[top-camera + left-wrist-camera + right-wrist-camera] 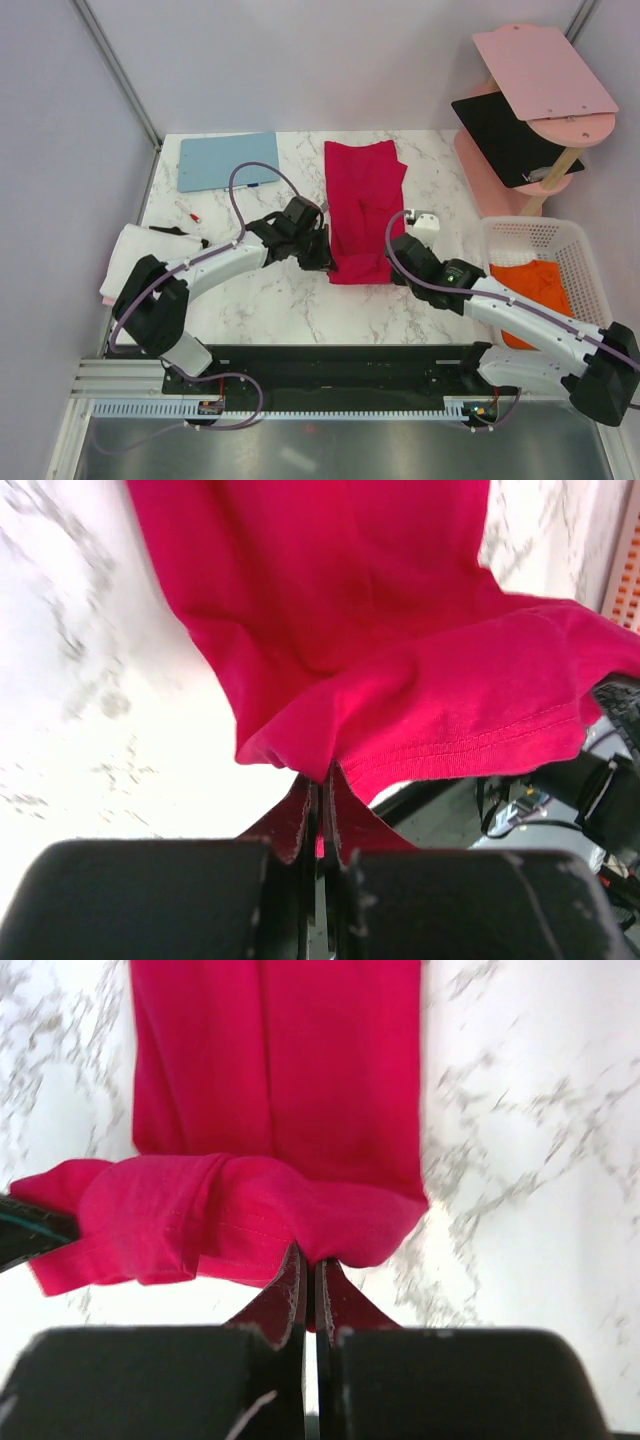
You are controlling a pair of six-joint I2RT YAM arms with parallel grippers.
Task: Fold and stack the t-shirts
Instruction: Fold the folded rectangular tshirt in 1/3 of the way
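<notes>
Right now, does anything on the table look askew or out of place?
The red shirt lies slightly skewed, its near hem bunched where the left pincer and right pincer pinch it. A white shirt sits folded at the left edge of the table.

Left gripper, jaws pressed together on the stitched hem of a crimson t-shirt. The hem lifts into a bunched fold at the grip; the rest of the cloth lies spread on the white marbled table. At the picture's right edge, a white mesh basket showing orange; below it, black hardware with cables.
</notes>
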